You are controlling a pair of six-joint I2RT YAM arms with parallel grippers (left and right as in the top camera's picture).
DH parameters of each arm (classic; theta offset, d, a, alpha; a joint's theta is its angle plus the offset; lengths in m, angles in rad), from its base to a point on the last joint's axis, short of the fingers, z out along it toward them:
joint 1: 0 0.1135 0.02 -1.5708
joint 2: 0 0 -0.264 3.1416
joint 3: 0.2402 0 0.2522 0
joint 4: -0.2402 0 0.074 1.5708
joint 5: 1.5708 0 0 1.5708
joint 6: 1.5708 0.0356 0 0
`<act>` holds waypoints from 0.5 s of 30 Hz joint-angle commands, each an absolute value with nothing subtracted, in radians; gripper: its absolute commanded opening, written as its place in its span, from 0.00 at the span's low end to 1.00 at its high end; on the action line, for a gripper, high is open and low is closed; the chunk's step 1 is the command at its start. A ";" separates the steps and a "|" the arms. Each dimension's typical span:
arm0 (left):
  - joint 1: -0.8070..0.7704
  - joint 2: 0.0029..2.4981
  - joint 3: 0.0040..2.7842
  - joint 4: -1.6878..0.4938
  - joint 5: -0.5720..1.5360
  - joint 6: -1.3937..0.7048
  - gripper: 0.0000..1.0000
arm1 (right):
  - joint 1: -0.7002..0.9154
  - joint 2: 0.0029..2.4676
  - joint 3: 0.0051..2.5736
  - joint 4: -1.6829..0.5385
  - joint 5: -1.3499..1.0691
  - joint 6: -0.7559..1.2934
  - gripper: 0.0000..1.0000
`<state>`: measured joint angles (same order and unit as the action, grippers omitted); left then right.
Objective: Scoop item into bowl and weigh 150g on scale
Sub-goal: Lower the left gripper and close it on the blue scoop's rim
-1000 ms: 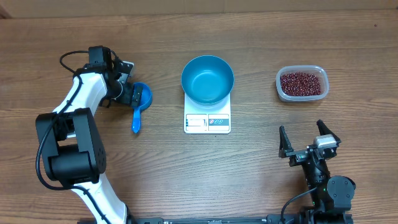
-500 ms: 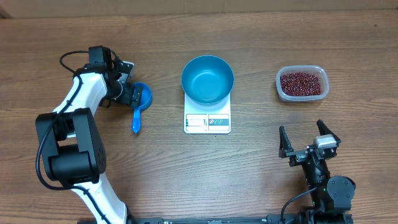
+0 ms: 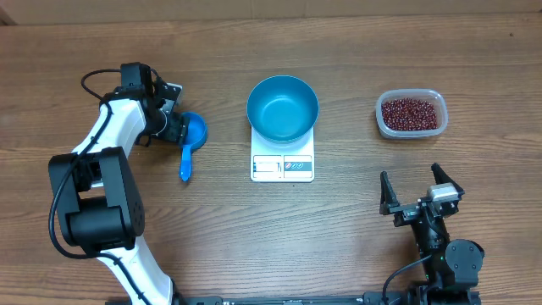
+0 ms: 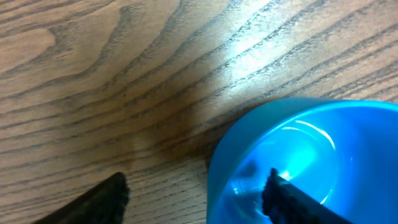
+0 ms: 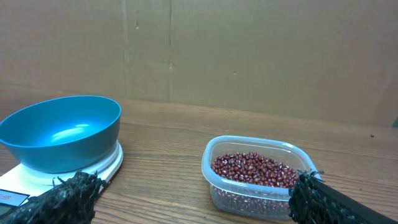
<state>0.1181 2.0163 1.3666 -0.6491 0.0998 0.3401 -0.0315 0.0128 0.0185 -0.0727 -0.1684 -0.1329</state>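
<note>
No word or number can be read anywhere. The scale [image 3: 282,166] carries a printed label strip [image 3: 282,167] along its 6 o'clock edge in the overhead view, a white panel beside a blue-and-white one, but the print is too small to make out. The right wrist view shows only blurred marks on the strip's corner.

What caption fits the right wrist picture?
A deep blue bowl on a white scale, beside a clear plastic tub of red-brown beans.

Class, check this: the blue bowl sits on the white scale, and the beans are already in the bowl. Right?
No. The bowl sits on the scale, but it is empty; the beans are in the clear tub, as the overhead view shows.
</note>
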 commanded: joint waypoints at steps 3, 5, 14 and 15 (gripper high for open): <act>0.117 2.028 1.360 -0.645 0.097 0.333 0.59 | -0.035 0.003 0.008 -0.069 -0.174 -0.147 1.00; 0.117 2.028 1.360 -0.644 0.097 0.333 0.55 | -0.035 0.003 0.008 -0.069 -0.174 -0.147 1.00; 0.117 2.028 1.360 -0.642 0.097 0.333 0.38 | -0.035 0.003 0.008 -0.069 -0.174 -0.147 1.00; 0.117 2.028 1.360 -0.642 0.097 0.333 0.37 | -0.035 0.003 0.008 -0.069 -0.174 -0.147 1.00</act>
